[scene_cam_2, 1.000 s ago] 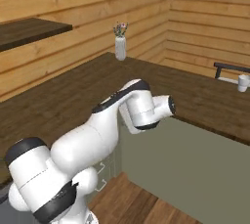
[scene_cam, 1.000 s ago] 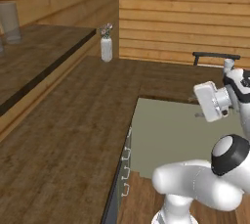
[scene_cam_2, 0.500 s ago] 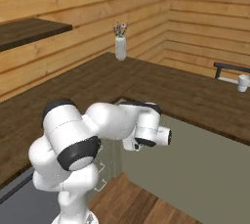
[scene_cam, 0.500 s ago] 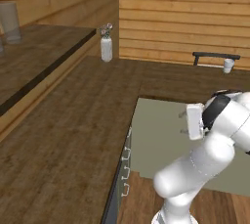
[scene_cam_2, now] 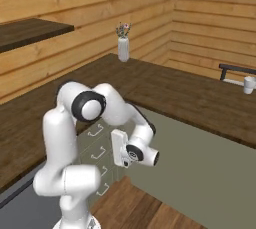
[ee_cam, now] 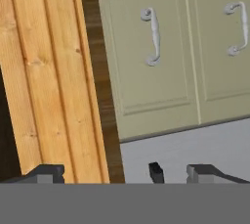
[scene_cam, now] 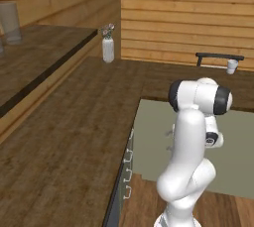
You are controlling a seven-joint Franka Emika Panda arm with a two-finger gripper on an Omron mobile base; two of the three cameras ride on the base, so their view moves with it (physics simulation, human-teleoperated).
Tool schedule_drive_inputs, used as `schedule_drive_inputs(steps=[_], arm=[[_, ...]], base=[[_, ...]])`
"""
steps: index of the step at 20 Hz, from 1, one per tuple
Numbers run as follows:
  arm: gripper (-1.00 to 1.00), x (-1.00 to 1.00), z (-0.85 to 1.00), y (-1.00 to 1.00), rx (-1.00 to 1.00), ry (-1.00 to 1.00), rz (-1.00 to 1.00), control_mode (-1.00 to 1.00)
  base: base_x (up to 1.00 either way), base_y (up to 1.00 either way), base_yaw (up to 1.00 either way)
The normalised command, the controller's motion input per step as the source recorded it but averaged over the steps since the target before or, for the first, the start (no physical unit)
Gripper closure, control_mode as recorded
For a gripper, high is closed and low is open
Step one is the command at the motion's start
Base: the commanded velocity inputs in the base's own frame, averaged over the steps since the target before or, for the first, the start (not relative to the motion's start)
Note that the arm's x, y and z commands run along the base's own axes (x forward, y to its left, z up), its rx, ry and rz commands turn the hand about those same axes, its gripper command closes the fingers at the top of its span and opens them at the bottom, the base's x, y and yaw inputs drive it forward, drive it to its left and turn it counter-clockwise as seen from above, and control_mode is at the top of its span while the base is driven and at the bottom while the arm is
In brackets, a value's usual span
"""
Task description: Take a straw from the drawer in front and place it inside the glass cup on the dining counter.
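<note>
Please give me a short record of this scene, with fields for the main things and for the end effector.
end effector: open, holding nothing, facing sage-green cabinet fronts
arm: folded low over the floor beside the cabinets
flower vase: white, upright on the dark wood counter
small cup: whitish, far right, by a dark rail
tall glass: grey, on the upper ledge
straw: cannot tell

I can read no text, label, brand, number or sign anywhere: none on the sage-green panelled cabinet fronts [ee_cam: 161,66], on the white flower vase [scene_cam: 107,50], or on the dark brown wood-plank counter top [scene_cam_2: 165,85].
</note>
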Motion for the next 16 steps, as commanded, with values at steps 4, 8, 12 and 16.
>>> schedule_drive_inputs(steps=[4,8,12,16], arm=[[-1.0,0.13,-0.34,0.41,0.0,-0.08,0.0,-1.0],[-1.0,0.45,-0.1,0.36,0.01,-0.06,0.0,-1.0],[-1.0,0.65,0.0,0.34,0.0,-0.05,0.0,-1.0],[-1.0,0.72,0.0,0.46,0.0,0.0,0.0,-1.0]], base=[[0.0,0.0,0.0],[0.0,0.0,0.0],[0.0,0.0,0.0],[0.0,0.0,0.0]])
